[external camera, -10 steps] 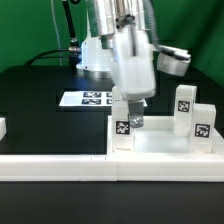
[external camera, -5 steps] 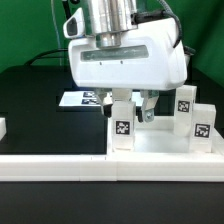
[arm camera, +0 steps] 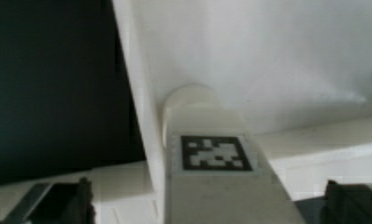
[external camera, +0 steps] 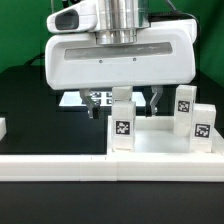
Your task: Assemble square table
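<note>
We see the arm's two-finger gripper (external camera: 124, 104) hanging with its fingers spread wide, straddling one small white tagged block leg (external camera: 123, 121) that stands upright on the large white plastic square top (external camera: 160, 150), presumably to grip the leg again for another turn. The top lies tray-like at the front of the black table surface (external camera: 40, 100) (against the long white bar (external camera: 60, 166)), with two more tagged legs (external camera: 193, 116) upright toward the exterior view's right.
</note>
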Robot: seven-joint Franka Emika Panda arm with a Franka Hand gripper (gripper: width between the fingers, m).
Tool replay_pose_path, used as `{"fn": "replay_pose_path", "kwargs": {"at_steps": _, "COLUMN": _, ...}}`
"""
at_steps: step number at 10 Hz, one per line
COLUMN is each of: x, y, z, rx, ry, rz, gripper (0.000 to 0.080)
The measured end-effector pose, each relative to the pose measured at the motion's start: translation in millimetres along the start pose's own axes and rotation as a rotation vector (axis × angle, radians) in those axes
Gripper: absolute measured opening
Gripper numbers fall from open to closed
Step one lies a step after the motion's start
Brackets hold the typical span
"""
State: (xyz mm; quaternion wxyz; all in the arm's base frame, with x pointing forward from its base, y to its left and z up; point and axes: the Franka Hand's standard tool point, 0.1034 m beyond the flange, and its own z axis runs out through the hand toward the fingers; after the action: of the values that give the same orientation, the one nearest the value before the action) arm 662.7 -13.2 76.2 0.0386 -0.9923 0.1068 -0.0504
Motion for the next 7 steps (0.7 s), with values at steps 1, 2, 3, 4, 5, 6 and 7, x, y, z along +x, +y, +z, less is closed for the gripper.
{"fn": "replay_pose_path", "kwargs": {"at_steps": 1, "x": 0.1, "y": 0.3, "z": 0.0, "rx": 0.000, "ry": 0.000, "rz": 0.000, "gripper": 0.0548}}
{"fn": "replay_pose_path", "kwargs": {"at_steps": 2, "x": 0.1, "y": 0.3, "z": 0.0, "rx": 0.000, "ry": 0.000, "rz": 0.002, "gripper": 0.0412}}
{"fn": "replay_pose_path", "kwargs": {"at_steps": 3, "x": 0.1, "y": -0.1, "z": 0.0, "rx": 0.002, "ry": 0.000, "rz": 0.113, "gripper": 0.0412}}
{"fn": "replay_pose_path", "kwargs": {"at_steps": 4, "x": 0.1, "y": -0.1, "z": 0.0, "rx": 0.002, "ry": 0.000, "rz": 0.183, "gripper": 0.0288}}
{"fn": "replay_pose_path", "kwargs": {"at_steps": 5, "x": 0.1, "y": -0.1, "z": -0.1, "rx": 0.002, "ry": 0.000, "rz": 0.220, "gripper": 0.0288}}
{"fn": "replay_pose_path", "kwargs": {"at_steps": 6, "x": 0.4, "y": -0.4, "z": 0.3, "rx": 0.001, "ry": 0.004, "rz": 0.343, "gripper": 0.0288}}
{"fn": "replay_pose_path", "kwargs": {"at_steps": 7, "x": -0.4, "y": -3.4, "z": 1.4, "rx": -0.004, "ry": 0.011, "rz": 0.525, "gripper": 0.0288}}
